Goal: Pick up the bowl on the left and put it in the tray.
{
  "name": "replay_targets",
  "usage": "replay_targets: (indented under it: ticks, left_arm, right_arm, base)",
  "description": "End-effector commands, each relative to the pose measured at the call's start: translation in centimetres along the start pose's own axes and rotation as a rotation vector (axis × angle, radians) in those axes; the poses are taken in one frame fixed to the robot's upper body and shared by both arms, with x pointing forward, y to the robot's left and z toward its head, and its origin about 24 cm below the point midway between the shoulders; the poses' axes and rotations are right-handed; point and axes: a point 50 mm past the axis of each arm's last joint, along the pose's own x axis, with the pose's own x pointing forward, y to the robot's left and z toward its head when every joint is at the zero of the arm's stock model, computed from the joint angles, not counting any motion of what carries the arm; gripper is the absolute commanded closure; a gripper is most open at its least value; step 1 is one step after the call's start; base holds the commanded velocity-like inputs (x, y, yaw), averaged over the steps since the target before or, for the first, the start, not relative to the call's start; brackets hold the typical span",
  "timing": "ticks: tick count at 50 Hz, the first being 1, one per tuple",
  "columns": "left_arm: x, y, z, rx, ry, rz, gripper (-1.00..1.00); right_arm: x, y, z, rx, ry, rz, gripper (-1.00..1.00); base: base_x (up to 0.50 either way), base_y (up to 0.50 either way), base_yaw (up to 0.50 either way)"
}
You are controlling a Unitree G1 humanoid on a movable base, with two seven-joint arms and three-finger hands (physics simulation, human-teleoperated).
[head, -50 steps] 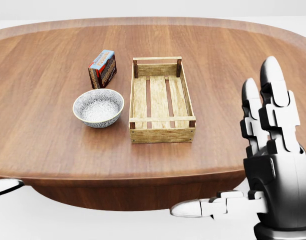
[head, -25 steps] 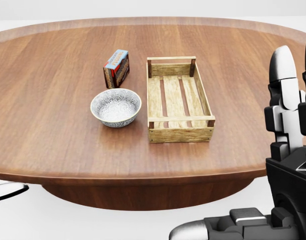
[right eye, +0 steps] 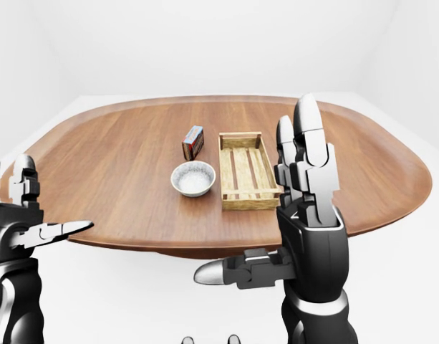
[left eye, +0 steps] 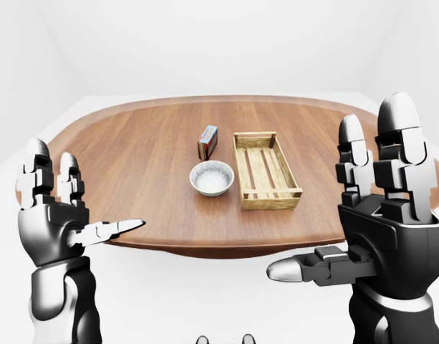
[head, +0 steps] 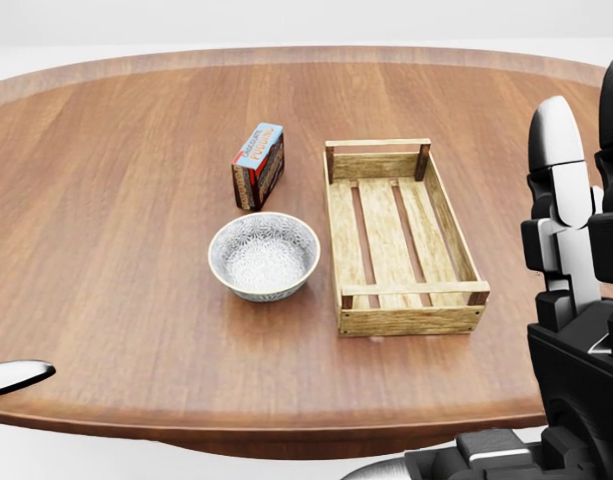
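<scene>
On table (head: 116,200), just left of tray (head: 371,240) in head view: bowl (head: 263,256) — upright, empty; likely stiff, slippery, chippable; best pinched over rim. Left hand (left eye: 56,211), right hand (left eye: 380,208) — spread, empty, well apart from it.

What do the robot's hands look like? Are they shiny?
Yes, shiny. The left hand and right hand are glossy black blocks, each with three chunky jointed fingers tipped in rounded silver-white. The forearms are dark, with a silvery ring at the wrist. No cables or markings show.
</scene>
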Motion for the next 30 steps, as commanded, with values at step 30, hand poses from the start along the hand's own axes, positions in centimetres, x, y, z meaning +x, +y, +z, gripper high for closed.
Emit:
replay_targets:
  ticks: [30]
  left_arm:
    - [-0.46, 0.07, -1.7, -0.007, 0.078, -0.001, -1.0]
  right_arm:
    - [-0.03, -0.09, -0.01, -0.002, 0.002, 0.007, -1.0]
  base:
    - [0.5, 0.03, 0.0]
